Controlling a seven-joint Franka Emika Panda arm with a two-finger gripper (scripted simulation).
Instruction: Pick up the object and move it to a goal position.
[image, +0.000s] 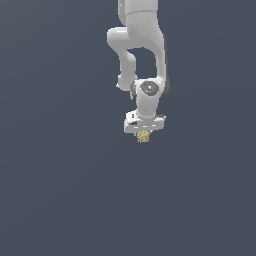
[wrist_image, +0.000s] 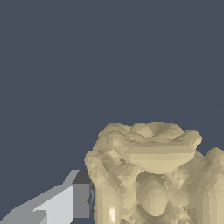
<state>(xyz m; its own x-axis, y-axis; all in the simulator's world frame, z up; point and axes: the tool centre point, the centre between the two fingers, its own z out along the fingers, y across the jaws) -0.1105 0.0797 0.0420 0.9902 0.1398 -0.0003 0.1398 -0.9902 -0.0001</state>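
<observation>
The object (image: 143, 136), a tiny tan-yellow lumpy blob, sits directly under the gripper (image: 144, 134) in the exterior view, tucked right below the white hand body and touching it from what we can see. We see only a flat dark grey-blue backdrop around it, no visible bench edge or shadow, so we cannot tell whether the blob rests on a surface or hangs clear of one.

The white Panda arm (image: 142, 45) comes down from the top of the exterior view, bends at the elbow and points its wrist straight down, with the hand roughly level.

In the wrist view the object (wrist_image: 153, 175) fills the lower part of the picture very close to the camera: bumpy, folded surface, pale yellow highlights, darker hollows. One finger (wrist_image: 65, 203), light grey with a darker pad, lies just beside the blob, its pad end at the blob's flank, appearing to touch it. The other finger is out of that picture.

Jaws: the blob sits between them and one pad looks pressed against it, so we read them as gripping the object, though the far side is hidden.
</observation>
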